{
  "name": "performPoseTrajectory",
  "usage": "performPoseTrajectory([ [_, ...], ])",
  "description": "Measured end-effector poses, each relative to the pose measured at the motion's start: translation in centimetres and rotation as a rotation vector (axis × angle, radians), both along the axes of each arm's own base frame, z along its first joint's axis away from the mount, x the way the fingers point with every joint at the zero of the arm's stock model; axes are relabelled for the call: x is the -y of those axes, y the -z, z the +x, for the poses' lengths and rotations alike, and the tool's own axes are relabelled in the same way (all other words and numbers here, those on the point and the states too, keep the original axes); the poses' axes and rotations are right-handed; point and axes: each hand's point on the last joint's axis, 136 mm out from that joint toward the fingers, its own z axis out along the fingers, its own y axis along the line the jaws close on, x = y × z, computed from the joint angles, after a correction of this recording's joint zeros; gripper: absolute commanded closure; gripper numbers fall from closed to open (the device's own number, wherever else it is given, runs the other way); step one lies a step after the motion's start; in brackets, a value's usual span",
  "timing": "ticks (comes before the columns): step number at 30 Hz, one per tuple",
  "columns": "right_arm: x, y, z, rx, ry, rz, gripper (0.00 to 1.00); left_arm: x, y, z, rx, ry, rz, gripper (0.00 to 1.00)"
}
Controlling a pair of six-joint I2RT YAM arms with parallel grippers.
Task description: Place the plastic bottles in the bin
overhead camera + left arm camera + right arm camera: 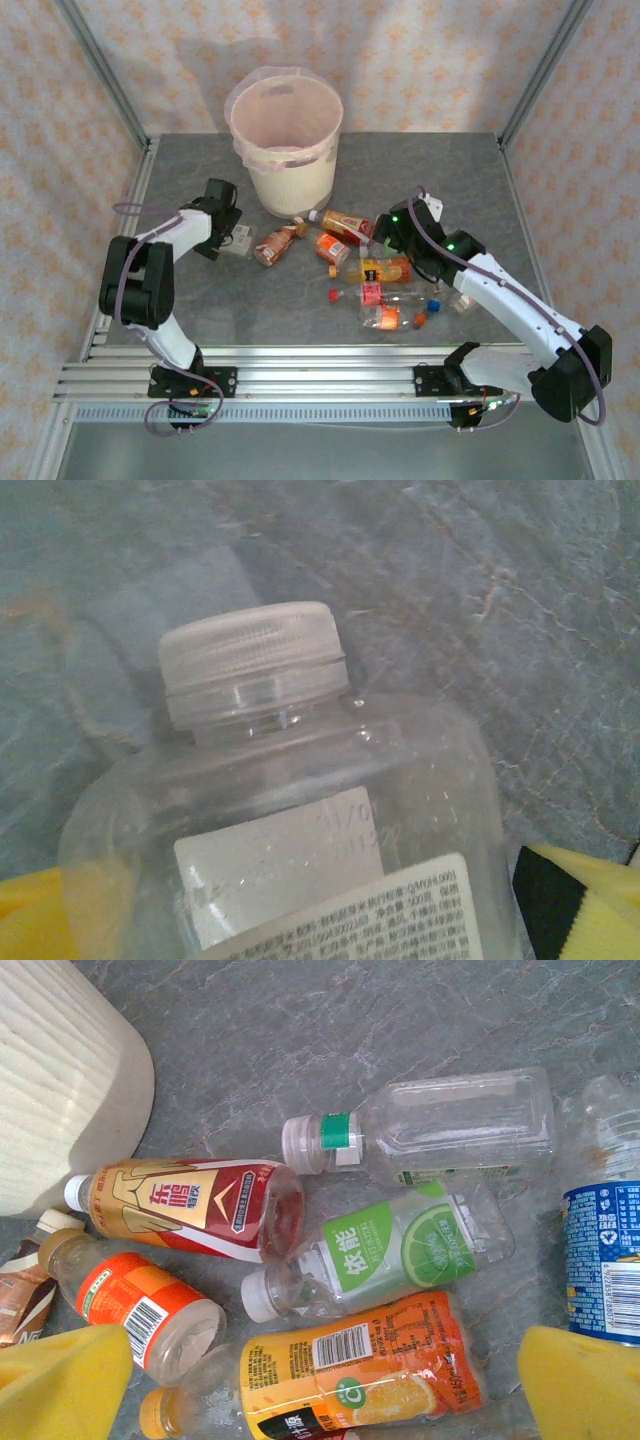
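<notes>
Seen from above, the bin (290,185), cream with a pink liner, stood at the far middle of the bench (270,300). The plastic bottles (385,270) lay on their sides just in front of it and off to the right. The left arm (150,270) reached to a clear bottle (238,240) lying apart at the left. The right arm (510,300) hung over the heap. From that height the labels were blurs and both sets of jaws were too small to judge.

The left wrist view gave the close detail. The clear bottle (300,820) had a ribbed whitish cap (250,660) and a white printed label. It lay between the yellow pads (585,900) of the left jaws, which stood spread wide on either side. Whether a pad touched the bottle could not be told, and the bottle's lower half was cut off.

The right wrist view showed the right jaws released, grasping nothing, with their yellow pads (60,1380) apart above the heap. Below lay a red-labelled bottle (190,1205) close to the bin's ribbed wall (60,1080). A green-banded bottle (440,1125), a lime-labelled bottle (390,1255), a small orange-labelled bottle (140,1305) and an orange-juice bottle (350,1370) lay near it. A blue-labelled bottle (605,1260) was cut off at the right edge and a brown bottle (25,1280) at the left.
</notes>
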Motion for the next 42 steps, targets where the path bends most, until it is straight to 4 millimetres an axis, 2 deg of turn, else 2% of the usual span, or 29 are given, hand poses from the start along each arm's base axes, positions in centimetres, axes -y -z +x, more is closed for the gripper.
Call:
performPoseTrajectory([
  [5,-0.1,0.2,0.0,-0.005,-0.002,-0.001,0.01,0.1,-0.4,1.8,-0.034,0.048,0.024,0.00],
  [11,-0.1,0.1,0.0,-0.005,-0.002,-0.001,0.01,0.1,-1.0,1.4,-0.075,0.063,0.037,0.00],
  [23,0.0,-0.1,-0.1,0.003,-0.001,0.004,0.01,0.4,2.5,0.6,-0.175,0.073,0.017,0.00],
  [27,0.1,-0.5,-0.1,0.013,-0.001,0.011,0.01,0.2,2.5,0.6,-0.175,0.070,0.016,0.13],
  [33,0.1,-0.5,-0.1,0.014,0.000,0.009,0.01,-1.0,1.9,0.8,-0.157,0.059,0.020,0.23],
  [35,0.1,-0.5,-0.1,0.015,0.001,0.009,0.01,-1.7,1.2,0.8,-0.144,0.051,0.030,0.23],
  [37,0.1,-0.5,-0.1,0.015,0.001,0.009,0.01,-2.5,-0.3,0.9,-0.114,0.049,0.056,0.23],
  [39,0.1,-0.5,-0.1,0.015,0.001,0.009,0.01,-3.1,-2.8,1.1,-0.063,0.053,0.092,0.23],
  [42,0.1,-0.5,-0.1,0.016,0.001,0.010,0.01,-3.9,-7.8,1.0,0.044,0.061,0.154,0.23],
])
